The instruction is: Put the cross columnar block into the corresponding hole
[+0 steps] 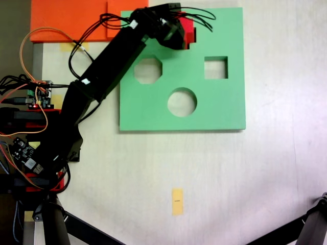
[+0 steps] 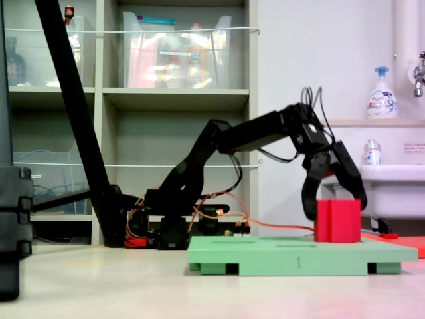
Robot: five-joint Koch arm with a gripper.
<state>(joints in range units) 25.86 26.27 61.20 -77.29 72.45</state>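
One fixed view overhead; other low, table-level, side-on; both share green board (image 1: pixel 214 109) (image 2: pixel 299 254).

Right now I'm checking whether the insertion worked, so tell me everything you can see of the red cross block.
The red cross block looks like matte foam, bright red, with stepped edges seen from above. It stands upright at the far end of the green foam board, most of its height above the board's top, so it is not sunk flush. The gripper straddles it with a finger on each side; actual contact is unclear. From above, the arm covers much of it.
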